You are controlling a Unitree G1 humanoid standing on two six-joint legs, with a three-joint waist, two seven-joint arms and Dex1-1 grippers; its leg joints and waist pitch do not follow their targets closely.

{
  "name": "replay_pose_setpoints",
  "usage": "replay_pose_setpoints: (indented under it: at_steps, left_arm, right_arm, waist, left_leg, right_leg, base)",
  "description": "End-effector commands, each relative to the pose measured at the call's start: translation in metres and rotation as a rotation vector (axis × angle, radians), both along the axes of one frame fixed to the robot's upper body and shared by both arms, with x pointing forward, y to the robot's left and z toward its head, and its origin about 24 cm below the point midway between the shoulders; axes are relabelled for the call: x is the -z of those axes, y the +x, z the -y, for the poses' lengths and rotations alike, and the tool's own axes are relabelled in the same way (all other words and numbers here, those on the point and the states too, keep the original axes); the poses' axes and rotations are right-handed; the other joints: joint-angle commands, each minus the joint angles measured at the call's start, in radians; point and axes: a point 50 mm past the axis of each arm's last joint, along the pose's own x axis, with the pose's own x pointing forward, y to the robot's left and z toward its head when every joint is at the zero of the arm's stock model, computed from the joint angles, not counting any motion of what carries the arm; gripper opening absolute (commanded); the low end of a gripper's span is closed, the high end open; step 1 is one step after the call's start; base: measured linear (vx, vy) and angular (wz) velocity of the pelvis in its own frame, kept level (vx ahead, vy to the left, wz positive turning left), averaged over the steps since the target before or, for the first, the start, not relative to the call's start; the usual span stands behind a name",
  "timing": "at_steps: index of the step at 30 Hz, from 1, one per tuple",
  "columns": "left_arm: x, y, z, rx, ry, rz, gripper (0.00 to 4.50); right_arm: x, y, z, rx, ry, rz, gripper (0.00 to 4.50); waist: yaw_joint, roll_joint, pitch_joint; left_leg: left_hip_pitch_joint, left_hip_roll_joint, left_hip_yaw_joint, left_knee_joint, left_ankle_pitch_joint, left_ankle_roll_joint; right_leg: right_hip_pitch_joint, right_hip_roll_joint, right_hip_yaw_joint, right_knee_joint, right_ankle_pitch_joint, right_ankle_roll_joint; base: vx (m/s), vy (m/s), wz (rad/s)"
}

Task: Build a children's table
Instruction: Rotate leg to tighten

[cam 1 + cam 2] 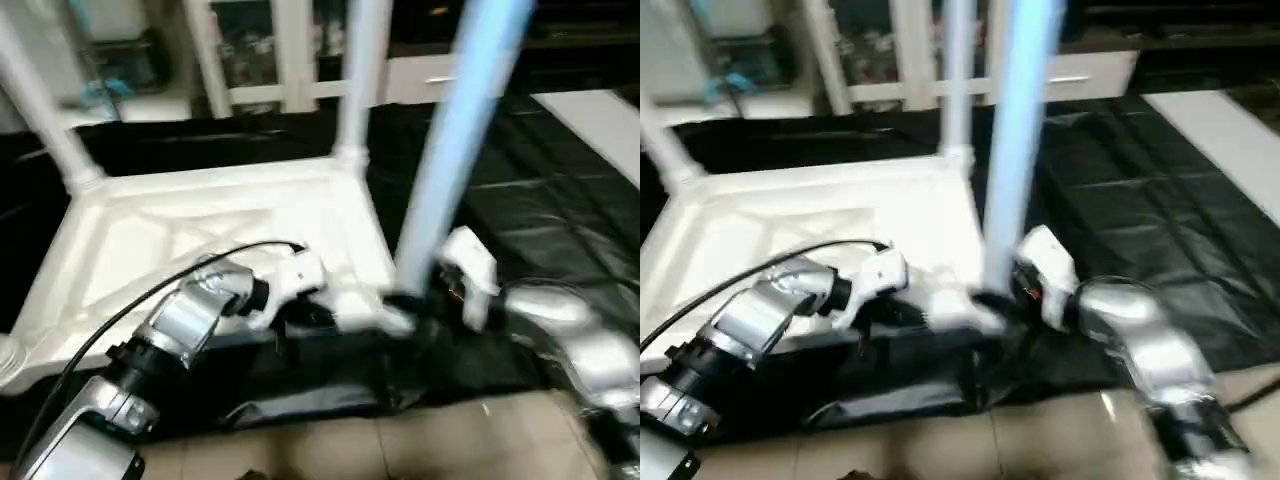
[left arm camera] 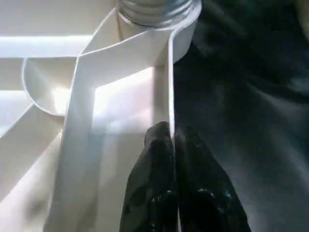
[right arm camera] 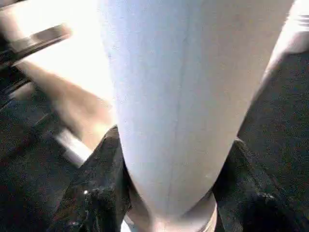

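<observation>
While upright, the leg [image 1: 455, 150] (long axis vertical) meets the tabletop [image 1: 150, 250].

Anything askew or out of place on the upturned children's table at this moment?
One thing: the leg at the near right corner leans to the right, while the far legs stand straighter in their sockets. The right pincer has a finger on each side of its base; the left pincer pinches the tabletop rim.

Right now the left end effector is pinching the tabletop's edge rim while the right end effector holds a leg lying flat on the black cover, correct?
Not quite. The leg stands upright at the tabletop's near corner, as the left eye view shows. The left end effector does pinch the rim, and the right end effector grips the leg.
</observation>
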Motion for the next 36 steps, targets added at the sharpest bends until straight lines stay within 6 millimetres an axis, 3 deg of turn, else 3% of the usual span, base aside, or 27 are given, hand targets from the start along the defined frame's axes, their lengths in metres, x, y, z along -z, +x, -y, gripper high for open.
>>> replay_pose_setpoints:
  at_steps: [1, 4, 8, 10, 11, 13, 16, 17, 19, 21, 22, 23, 25, 30, 31, 33, 34, 35, 36]
  left_arm:
    - [-0.002, 0.009, 0.011, -0.068, -0.016, 0.055, 0.0]
    - [-0.002, 0.019, 0.018, -0.184, -0.035, 0.076, 0.0]
    - [-0.002, 0.034, 0.027, -0.379, -0.047, 0.112, 0.0]
    - [-0.002, 0.034, 0.027, -0.379, -0.047, 0.112, 0.0]
    - [-0.001, 0.038, 0.029, -0.431, -0.04, 0.138, 0.0]
    - [-0.003, 0.047, 0.032, -0.525, -0.036, 0.204, 0.0]
    - [-0.005, 0.049, 0.035, -0.555, -0.041, 0.229, 0.0]
    - [-0.006, 0.049, 0.036, -0.549, -0.048, 0.234, 0.0]
    - [-0.007, 0.049, 0.036, -0.537, -0.059, 0.234, 0.0]
    - [-0.009, 0.048, 0.034, -0.514, -0.071, 0.246, 0.0]
    - [-0.01, 0.046, 0.031, -0.486, -0.086, 0.249, 0.0]
    - [-0.011, 0.045, 0.03, -0.462, -0.096, 0.254, 0.0]
    - [-0.01, 0.043, 0.029, -0.431, -0.112, 0.248, 0.0]
    - [-0.007, 0.032, 0.022, -0.299, -0.131, 0.219, 0.0]
    - [-0.006, 0.031, 0.021, -0.285, -0.132, 0.218, 0.0]
    - [-0.007, 0.026, 0.017, -0.211, -0.148, 0.211, 0.0]
    - [-0.008, 0.024, 0.016, -0.185, -0.153, 0.203, 0.0]
    - [-0.009, 0.021, 0.016, -0.142, -0.161, 0.192, 0.0]
    - [-0.009, 0.021, 0.016, -0.142, -0.161, 0.192, 0.0]
  right_arm:
    - [0.019, 0.011, 0.011, 0.237, -0.018, -0.054, 1.96]
    - [0.027, 0.022, 0.003, 0.397, -0.028, -0.038, 1.96]
    - [0.037, 0.036, -0.02, 0.573, -0.063, -0.015, 1.95]
    - [0.037, 0.036, -0.02, 0.573, -0.063, -0.015, 1.94]
    - [0.038, 0.041, -0.029, 0.62, -0.07, -0.009, 1.94]
    - [0.035, 0.05, -0.055, 0.699, -0.069, 0.014, 1.94]
    - [0.032, 0.053, -0.069, 0.729, -0.075, 0.044, 1.93]
    - [0.028, 0.054, -0.082, 0.703, -0.043, 0.066, 1.93]
    - [0.025, 0.055, -0.09, 0.682, -0.004, 0.074, 1.93]
    - [0.02, 0.056, -0.089, 0.655, 0.046, 0.088, 1.93]
    - [0.014, 0.057, -0.085, 0.635, 0.092, 0.119, 2.49]
    - [0.01, 0.058, -0.081, 0.631, 0.113, 0.139, 2.63]
    - [0.006, 0.059, -0.075, 0.618, 0.127, 0.182, 2.63]
    - [-0.007, 0.052, -0.056, 0.497, 0.189, 0.245, 3.08]
    - [-0.008, 0.05, -0.054, 0.471, 0.193, 0.248, 3.08]
    - [-0.013, 0.037, -0.038, 0.317, 0.17, 0.28, 3.45]
    - [-0.014, 0.033, -0.034, 0.267, 0.152, 0.28, 3.45]
    - [-0.015, 0.029, -0.028, 0.224, 0.139, 0.274, 3.49]
    - [-0.015, 0.029, -0.028, 0.224, 0.139, 0.274, 3.58]
  waist:
    - [-0.01, -0.01, -0.055]
    - [-0.017, -0.01, -0.058]
    - [-0.037, -0.006, -0.061]
    - [-0.037, -0.006, -0.063]
    - [-0.035, -0.006, -0.062]
    - [-0.041, -0.001, -0.067]
    - [-0.039, -0.002, -0.066]
    - [-0.035, -0.012, -0.071]
    - [-0.032, -0.007, -0.071]
    - [-0.03, -0.007, -0.074]
    - [-0.029, -0.007, -0.075]
    - [-0.027, -0.007, -0.075]
    - [-0.029, -0.008, -0.076]
    - [-0.029, -0.005, -0.073]
    - [-0.026, 0.004, -0.07]
    - [-0.022, -0.002, -0.069]
    - [-0.02, 0.011, -0.068]
    - [-0.017, 0.003, -0.067]
    - [-0.016, 0.004, -0.067]
  left_leg:
    - [0.018, 0.036, -0.02, -0.085, -0.29, -0.009]
    - [0.017, 0.039, -0.024, -0.088, -0.3, -0.013]
    - [0.009, 0.032, -0.02, -0.082, -0.273, 0.003]
    - [0.012, 0.032, -0.021, -0.081, -0.273, 0.007]
    - [0.009, 0.032, -0.019, -0.08, -0.268, 0.023]
    - [0.01, 0.032, -0.023, -0.081, -0.256, 0.016]
    - [0.009, 0.031, -0.02, -0.08, -0.254, 0.026]
    - [0.01, 0.034, -0.017, -0.078, -0.227, 0.045]
    - [0.005, 0.034, -0.017, -0.075, -0.186, 0.07]
    - [0.004, 0.034, -0.016, -0.072, -0.147, 0.098]
    - [0.005, 0.036, -0.015, -0.071, -0.133, 0.108]
    - [0.0, 0.038, -0.016, -0.069, -0.092, 0.137]
    - [-0.001, 0.036, -0.015, -0.065, -0.084, 0.158]
    - [0.003, 0.044, -0.014, -0.067, -0.102, 0.165]
    - [0.009, 0.046, -0.014, -0.071, -0.12, 0.157]
    - [0.006, 0.047, -0.015, -0.072, -0.129, 0.148]
    - [0.007, 0.046, -0.016, -0.073, -0.136, 0.145]
    - [0.008, 0.047, -0.015, -0.075, -0.146, 0.137]
    - [0.008, 0.047, -0.014, -0.074, -0.15, 0.135]
  right_leg:
    - [0.037, -0.048, 0.028, -0.082, -0.352, -0.192]
    - [0.038, -0.046, 0.028, -0.084, -0.345, -0.177]
    - [0.036, -0.046, 0.027, -0.082, -0.293, -0.202]
    - [0.036, -0.046, 0.026, -0.084, -0.298, -0.2]
    - [0.035, -0.046, 0.026, -0.085, -0.282, -0.202]
    - [0.035, -0.047, 0.024, -0.081, -0.259, -0.212]
    - [0.039, -0.047, 0.024, -0.079, -0.228, -0.22]
    - [0.039, -0.048, 0.025, -0.074, -0.176, -0.229]
    - [0.046, -0.049, 0.024, -0.066, -0.125, -0.242]
    - [0.049, -0.049, 0.024, -0.061, -0.077, -0.253]
    - [0.05, -0.05, 0.024, -0.059, -0.06, -0.257]
    - [0.055, -0.051, 0.023, -0.052, -0.019, -0.269]
    - [0.052, -0.05, 0.021, -0.051, -0.005, -0.275]
    - [0.05, -0.049, 0.021, -0.053, -0.043, -0.275]
    - [0.045, -0.045, 0.019, -0.059, -0.059, -0.273]
    - [0.05, -0.046, 0.021, -0.055, -0.057, -0.268]
    - [0.05, -0.045, 0.021, -0.055, -0.061, -0.266]
    - [0.05, -0.045, 0.023, -0.058, -0.064, -0.263]
    - [0.05, -0.045, 0.024, -0.057, -0.066, -0.264]
  base:
    - [0.0, 0.0, 0.0]
    - [0.0, 0.0, 0.0]
    - [0.0, 0.0, 0.0]
    - [0.0, 0.0, 0.0]
    - [0.0, 0.0, 0.0]
    - [0.0, 0.0, 0.0]
    - [0.0, 0.0, 0.0]
    - [0.0, 0.0, 0.0]
    - [0.0, 0.0, 0.0]
    - [0.0, 0.0, 0.0]
    - [0.0, 0.0, 0.0]
    - [0.0, 0.0, 0.0]
    - [0.0, 0.0, 0.0]
    - [0.0, 0.0, 0.0]
    - [0.0, 0.0, 0.0]
    - [0.0, 0.0, 0.0]
    - [0.0, 0.0, 0.0]
    - [0.0, 0.0, 0.0]
    - [0.0, 0.0, 0.0]
